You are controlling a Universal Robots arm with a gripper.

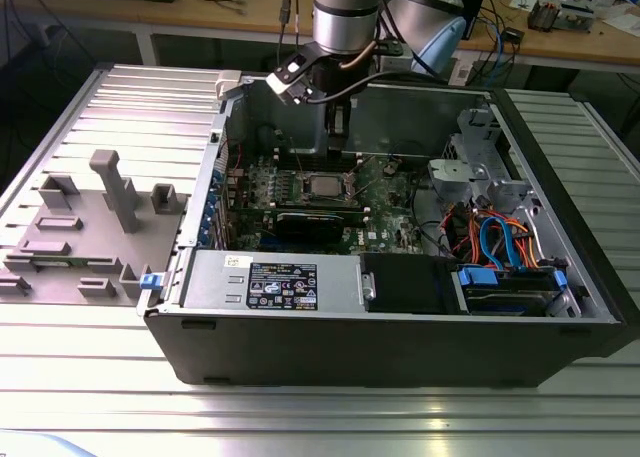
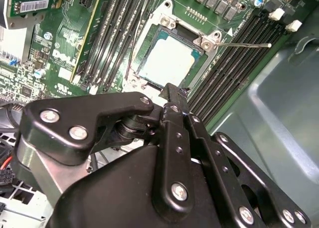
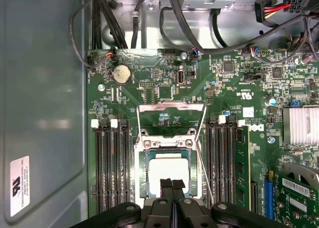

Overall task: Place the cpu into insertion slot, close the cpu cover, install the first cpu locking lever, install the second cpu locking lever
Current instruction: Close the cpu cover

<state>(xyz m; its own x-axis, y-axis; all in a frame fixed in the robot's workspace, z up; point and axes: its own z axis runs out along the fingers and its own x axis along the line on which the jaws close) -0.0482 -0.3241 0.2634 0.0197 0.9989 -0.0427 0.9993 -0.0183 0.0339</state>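
**Chip in the socket, cover open**

You are looking at an open computer case [image 1: 400, 327] lying on a ribbed metal table [image 1: 90, 377]. The arm reaches down into it from above. The chip [image 3: 168, 172] lies flat in the socket [image 3: 143, 173] with its pale metal top facing up, and the socket's silver rim shows around it. In the exterior view you can find the chip [image 1: 325, 187] near the middle of the green board.

The cover [image 3: 172, 107] is swung open and off the chip. It is hinged at the socket edge that faces the round coin battery [image 3: 121, 74], and green board shows through its cut-out. In the second wrist view a thin lever [image 2: 244, 45] juts from a socket corner across the black memory slots [image 2: 234, 61].

Your gripper [image 3: 172, 184] hangs over the chip's near edge with its jaws pressed together and nothing between them. You cannot tell from either wrist view whether the tips touch the chip. In the exterior view the gripper [image 1: 335, 127] sits above the board.
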